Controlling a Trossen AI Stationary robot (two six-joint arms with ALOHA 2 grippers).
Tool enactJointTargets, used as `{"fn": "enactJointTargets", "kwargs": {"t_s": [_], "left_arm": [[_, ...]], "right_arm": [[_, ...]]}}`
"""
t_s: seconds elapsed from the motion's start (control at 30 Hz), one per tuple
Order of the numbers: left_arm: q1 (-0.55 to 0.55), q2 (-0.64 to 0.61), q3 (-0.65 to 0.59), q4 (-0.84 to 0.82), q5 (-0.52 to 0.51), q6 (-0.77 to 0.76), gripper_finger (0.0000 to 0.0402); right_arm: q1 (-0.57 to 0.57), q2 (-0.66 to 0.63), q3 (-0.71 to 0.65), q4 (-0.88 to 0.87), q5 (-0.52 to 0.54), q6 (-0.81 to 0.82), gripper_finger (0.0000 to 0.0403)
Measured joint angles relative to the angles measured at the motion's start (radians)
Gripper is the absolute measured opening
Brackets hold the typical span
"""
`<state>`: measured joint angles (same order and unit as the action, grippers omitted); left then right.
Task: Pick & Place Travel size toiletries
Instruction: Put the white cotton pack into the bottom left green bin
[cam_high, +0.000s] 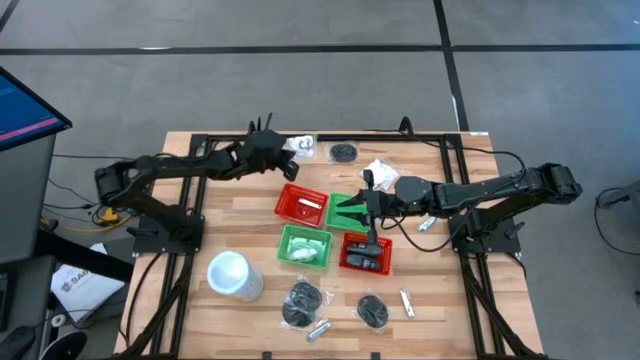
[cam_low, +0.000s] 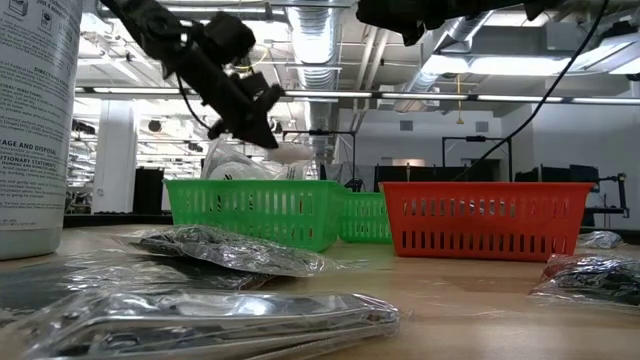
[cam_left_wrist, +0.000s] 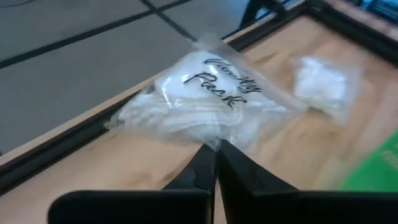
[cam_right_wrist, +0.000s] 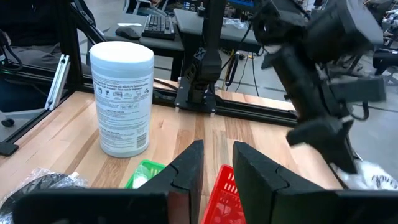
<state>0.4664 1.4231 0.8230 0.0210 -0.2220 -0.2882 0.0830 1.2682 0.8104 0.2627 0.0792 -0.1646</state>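
Left wrist view: my left hand (cam_left_wrist: 216, 149) is pinched tight on the corner of the white vanity pack (cam_left_wrist: 202, 102), held clear of the surface (cam_left_wrist: 93, 174) near its far edge. I'd carry it level, slowly, over a basket (cam_high: 302, 205) before releasing. Right hand (cam_right_wrist: 216, 163) waits slightly apart above the baskets.

White crinkly packet (cam_left_wrist: 205, 102) pinched in left gripper (cam_left_wrist: 216, 149); others lie scattered, perhaps some in baskets
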Motion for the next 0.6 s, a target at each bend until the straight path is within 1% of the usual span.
{"fn": "enactJointTargets", "kwargs": {"t_s": [0.13,0.3,0.6], "left_arm": [[-0.047,-0.061,0.0,-0.045,-0.001,0.0,0.0],[-0.12,-0.107,0.0,-0.077,-0.006,0.001,0.0],[-0.258,-0.116,0.0,-0.104,-0.05,0.014,0.0]], "right_arm": [[0.0,0.0,0.0,0.002,0.0,0.0,0.0077],[0.0,0.0,0.0,0.003,0.0,0.0,0.0077],[0.0,0.0,0.0,0.003,0.0,0.0,0.0077]]}}
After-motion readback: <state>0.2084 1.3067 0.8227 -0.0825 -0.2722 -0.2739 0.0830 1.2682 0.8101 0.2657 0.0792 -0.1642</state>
